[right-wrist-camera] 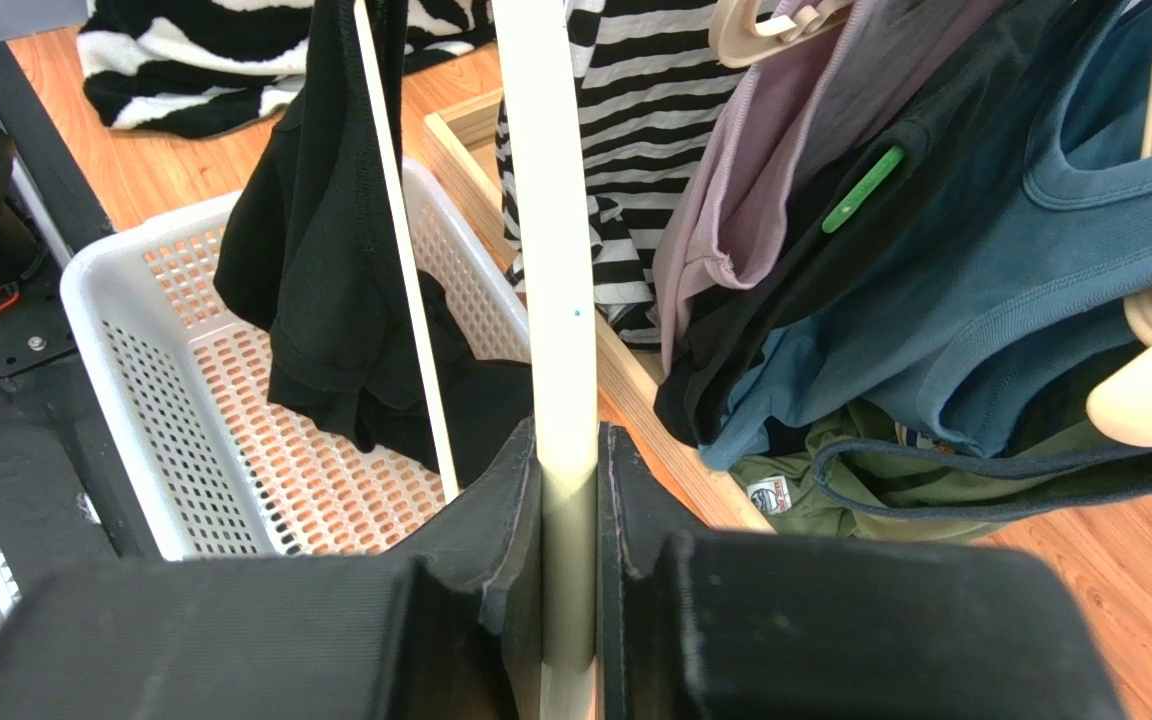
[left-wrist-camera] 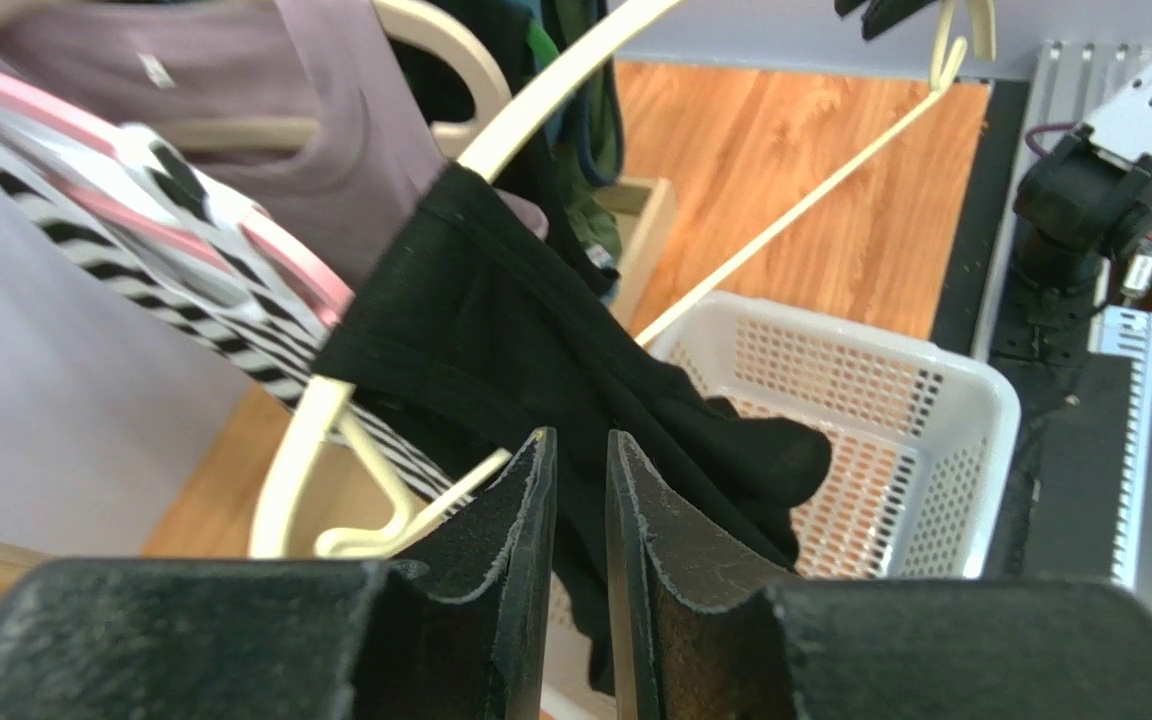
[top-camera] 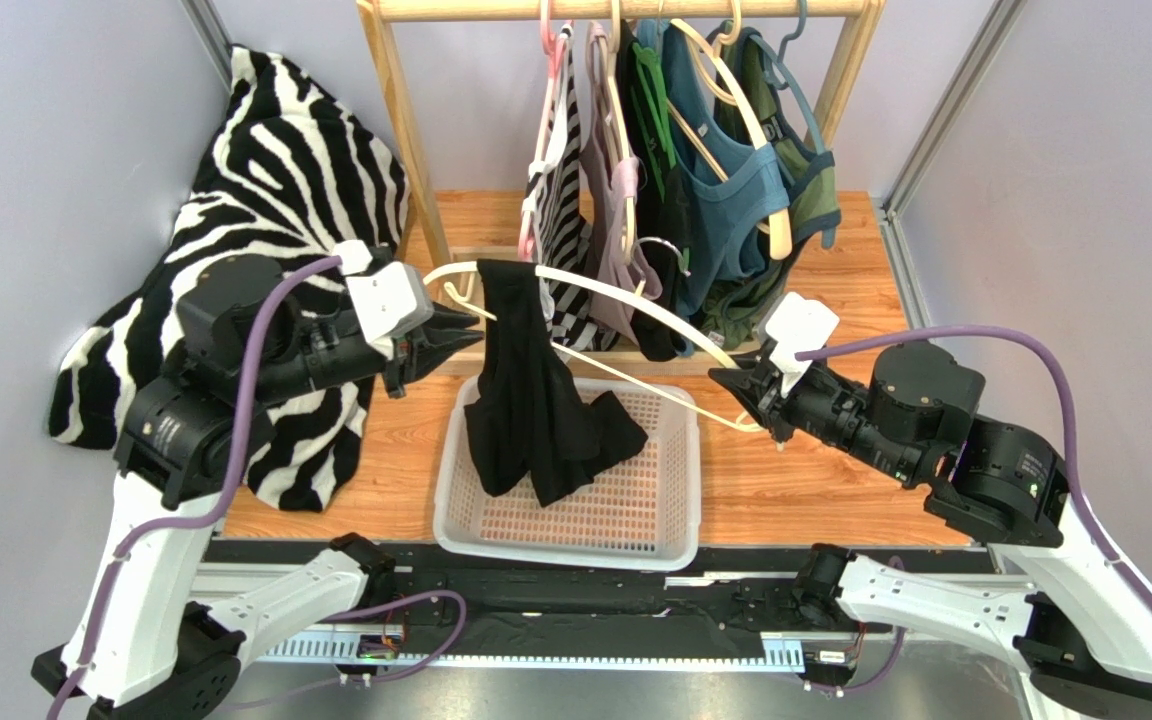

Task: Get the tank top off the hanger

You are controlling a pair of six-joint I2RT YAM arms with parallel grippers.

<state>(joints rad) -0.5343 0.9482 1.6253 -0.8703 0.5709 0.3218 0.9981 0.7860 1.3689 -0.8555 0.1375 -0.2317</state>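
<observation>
Black tank top (top-camera: 537,405) hangs mid-frame in the top view, looped over the cream hanger (right-wrist-camera: 563,300) above the basket (top-camera: 455,510). The right tool (right-wrist-camera: 569,450) clamps the hanger arm, steadying it. The left tool (left-wrist-camera: 579,450), jaws barely parted and seemingly empty, hovers beside the fabric.

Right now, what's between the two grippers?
The cream hanger, clamped by the right gripper, with the black tank top draped over its end beside the left gripper and trailing into the basket; the top view shows it.
</observation>
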